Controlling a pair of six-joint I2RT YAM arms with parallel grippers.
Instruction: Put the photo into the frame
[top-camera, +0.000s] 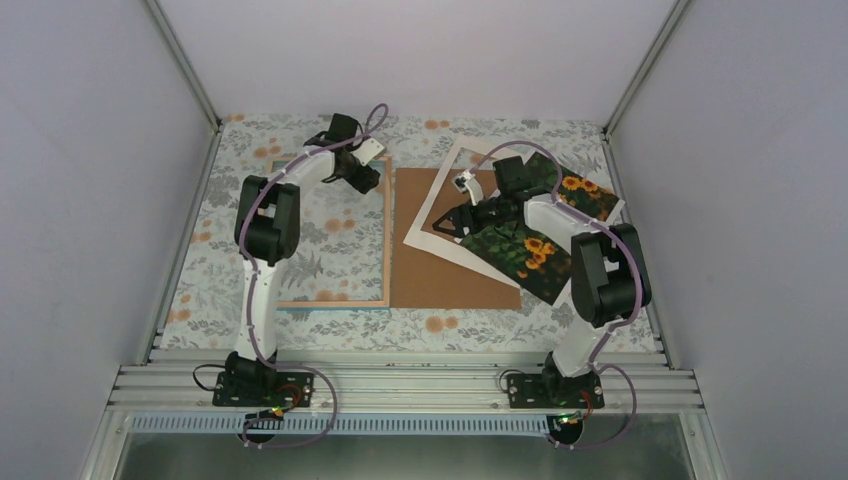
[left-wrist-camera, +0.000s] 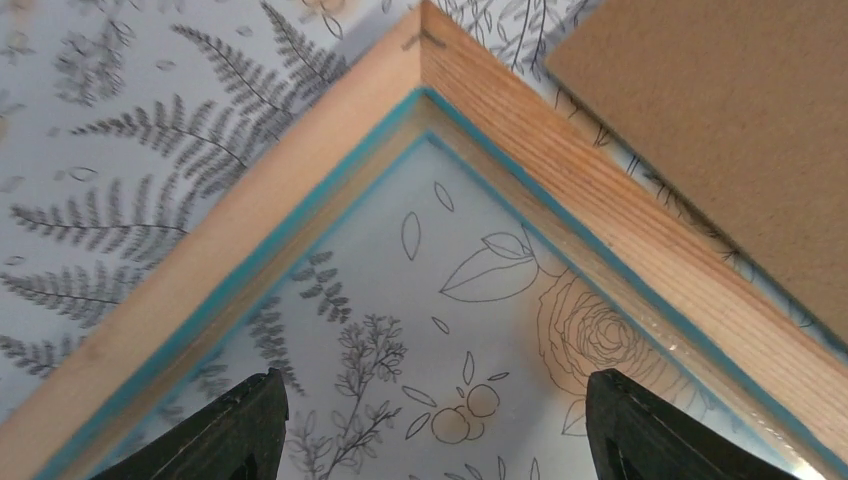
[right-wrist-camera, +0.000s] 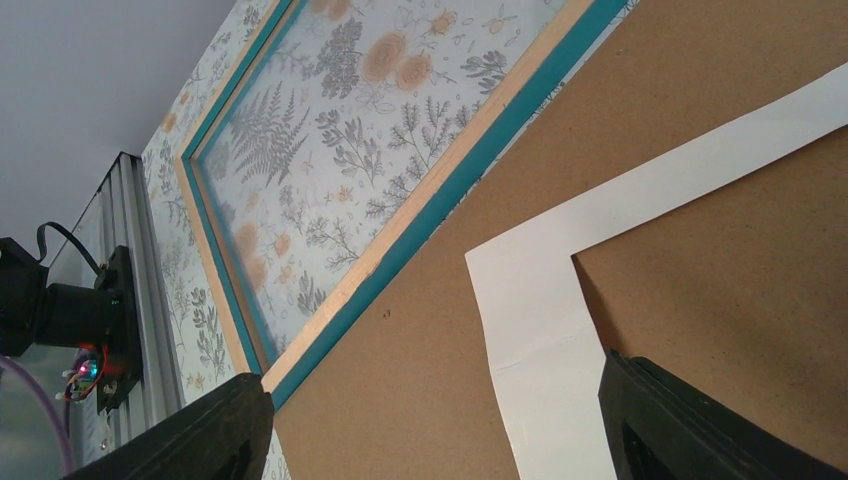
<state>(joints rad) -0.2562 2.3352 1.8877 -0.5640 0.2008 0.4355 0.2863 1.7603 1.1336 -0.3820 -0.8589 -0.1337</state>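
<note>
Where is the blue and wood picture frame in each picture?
Top external: the frame lies flat on the table, left of centre.
Left wrist: one corner of the frame sits at the top middle, and its wooden sides slope down to both sides.
Right wrist: the frame slants across the upper left.
Shared landmark: the brown board lies right beside the frame in every view.

Both my arms reach forward over the table, elbows raised.
My left end effector (top-camera: 356, 178) points down, fingers spread wide; my right end effector (top-camera: 446, 223) angles leftward, fingers likewise wide apart.
</note>
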